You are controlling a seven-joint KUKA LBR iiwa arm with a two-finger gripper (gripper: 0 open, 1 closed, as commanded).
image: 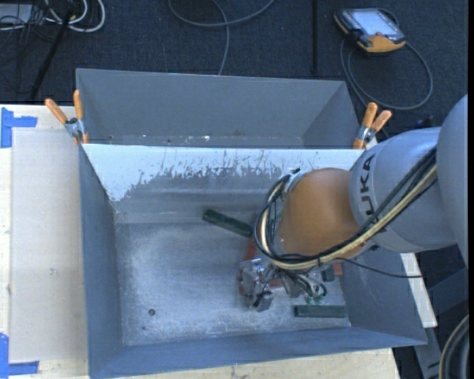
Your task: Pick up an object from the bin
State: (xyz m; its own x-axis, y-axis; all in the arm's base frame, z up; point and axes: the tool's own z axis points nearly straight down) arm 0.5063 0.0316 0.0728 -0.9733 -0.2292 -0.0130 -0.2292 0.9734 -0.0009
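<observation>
Reaches low to the floor of the grey bin (142, 235) with the tool (257, 289); cannot tell whether released or clenched. Nearest, just to the tool's lower right, a dark green flat bar (320, 311); near its upper left, a dark green stick (227, 223).

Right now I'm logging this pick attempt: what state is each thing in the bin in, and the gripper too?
Gripper: low over the floor of the bin, right of the middle, at a small heap.
Heap: loose small things, partly hidden under the arm.
Green stick: lying flat, apart from the gripper, toward the back.
Green bar: lying flat by the front right wall.
</observation>
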